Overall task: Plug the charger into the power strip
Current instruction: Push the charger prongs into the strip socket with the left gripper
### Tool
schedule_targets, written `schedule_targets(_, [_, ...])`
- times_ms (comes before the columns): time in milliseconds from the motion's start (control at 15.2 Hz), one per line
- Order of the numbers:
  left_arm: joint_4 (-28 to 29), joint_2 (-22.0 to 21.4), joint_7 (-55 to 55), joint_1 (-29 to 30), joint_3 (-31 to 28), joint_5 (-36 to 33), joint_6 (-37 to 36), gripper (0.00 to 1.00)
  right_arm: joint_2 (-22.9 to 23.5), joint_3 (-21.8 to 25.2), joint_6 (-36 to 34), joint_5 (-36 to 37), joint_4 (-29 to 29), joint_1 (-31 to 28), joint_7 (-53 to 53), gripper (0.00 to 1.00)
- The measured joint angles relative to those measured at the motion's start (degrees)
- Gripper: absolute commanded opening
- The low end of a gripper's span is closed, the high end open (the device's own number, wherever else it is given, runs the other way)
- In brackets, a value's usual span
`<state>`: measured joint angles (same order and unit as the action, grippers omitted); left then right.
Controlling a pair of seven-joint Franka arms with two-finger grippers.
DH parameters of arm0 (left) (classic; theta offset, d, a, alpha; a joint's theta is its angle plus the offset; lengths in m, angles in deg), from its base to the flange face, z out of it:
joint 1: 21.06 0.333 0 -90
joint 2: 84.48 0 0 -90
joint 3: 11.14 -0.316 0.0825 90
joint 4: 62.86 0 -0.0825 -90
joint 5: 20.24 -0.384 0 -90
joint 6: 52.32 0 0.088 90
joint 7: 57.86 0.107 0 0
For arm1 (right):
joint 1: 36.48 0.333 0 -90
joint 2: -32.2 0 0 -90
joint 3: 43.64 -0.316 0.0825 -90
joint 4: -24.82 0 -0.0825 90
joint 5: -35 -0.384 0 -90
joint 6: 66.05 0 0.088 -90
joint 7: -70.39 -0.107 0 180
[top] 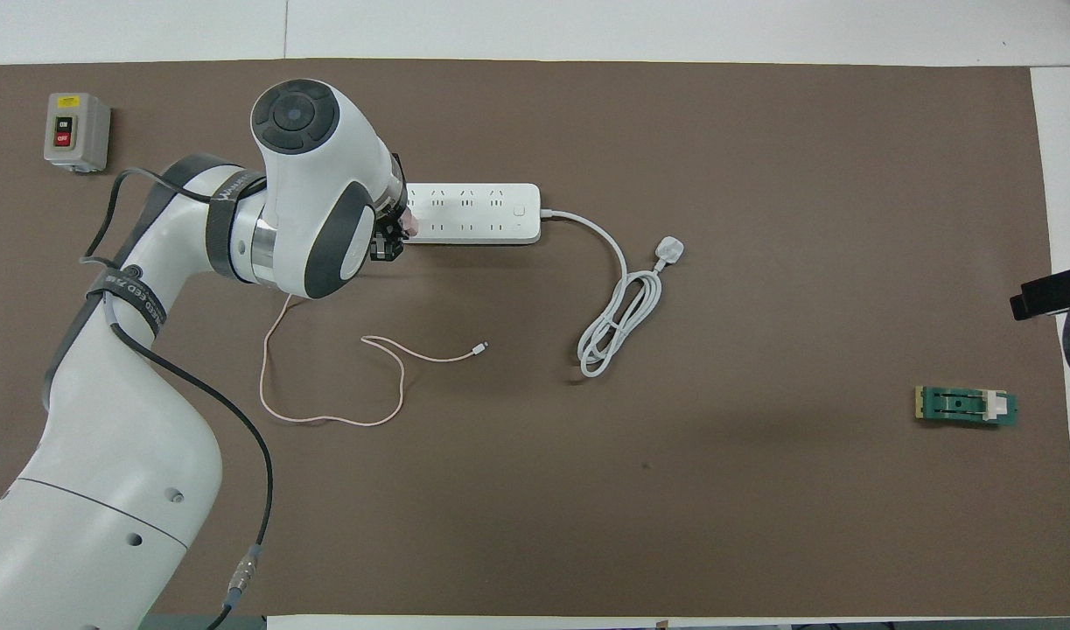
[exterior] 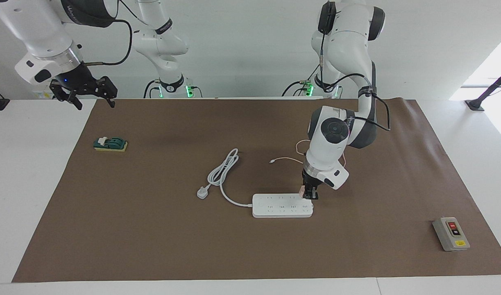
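the left gripper (exterior: 309, 194) pinches the pale-pink cube charger (exterior: 301, 190) over the white power strip (exterior: 281, 206); the right gripper (exterior: 83, 96) waits spread; no writing is legible.

Power strip (exterior: 282, 205) mid-mat with charger (exterior: 301, 191) at its end toward the left arm's side, held in the left gripper (exterior: 309, 196); switch box (exterior: 451, 233) well apart toward that end, green block (exterior: 110, 144) toward the right arm's.
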<state>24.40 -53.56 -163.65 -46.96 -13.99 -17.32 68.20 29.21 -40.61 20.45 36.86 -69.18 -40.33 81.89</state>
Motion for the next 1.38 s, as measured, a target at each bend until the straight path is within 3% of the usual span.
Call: schedule_targets(1381, [-1.0,1.1,0.2,0.0,0.0,0.0,0.3,0.0,0.0,0.0,0.0,0.0,0.0,0.0,0.0,1.0])
